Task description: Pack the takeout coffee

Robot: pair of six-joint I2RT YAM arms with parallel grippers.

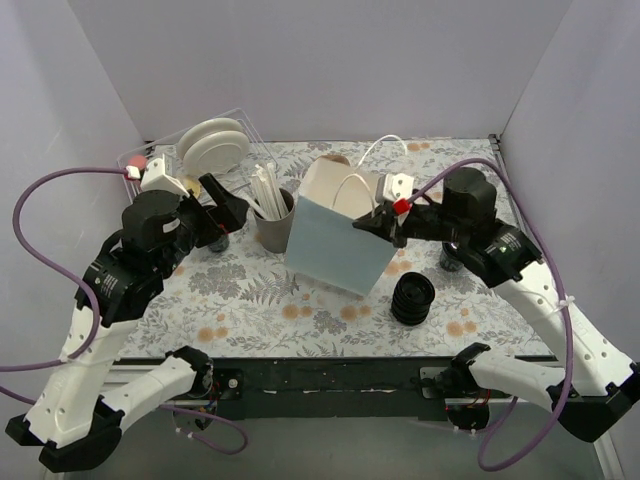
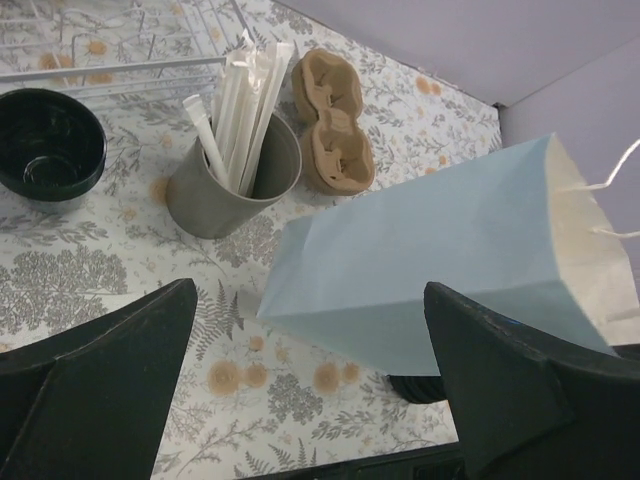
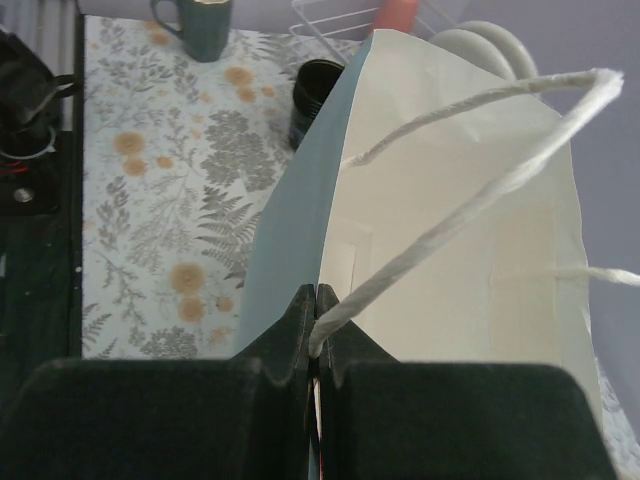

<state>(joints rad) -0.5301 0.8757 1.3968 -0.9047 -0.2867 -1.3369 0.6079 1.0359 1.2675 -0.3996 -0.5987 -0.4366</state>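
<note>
Closest to the lens in the right wrist view: right gripper [image 3: 316, 300], jaws pressed fully together, pinching the near rim of the paper bag [image 1: 335, 250] where its handle cord [image 3: 450, 225] comes up. The bag hangs tilted above the desk [image 1: 250, 300]; its inside looks bare as far as visible, but the bottom is hidden behind the gripper. The left gripper [image 2: 308, 290] is spread wide and holds nothing, hovering on the bag's left side near the grey cup of straws [image 2: 235, 185] and a lidless black cup [image 2: 50, 140]. The takeout coffee [image 1: 449, 262] is not plainly seen in any view. I take it to be the dark rounded shape on the desk just right of the bag, behind the stack of lids [image 1: 412, 298] and mostly covered by the right forearm; the lid cannot be confirmed. Judgement: if that is the cup, it stands upright on the far side of the bag from the free gripper. It is much nearer the right arm, which is occupied with the rim. The pick therefore turns on the left arm reaching around the bag, or the right one releasing first; the bag may fall if let go
</note>
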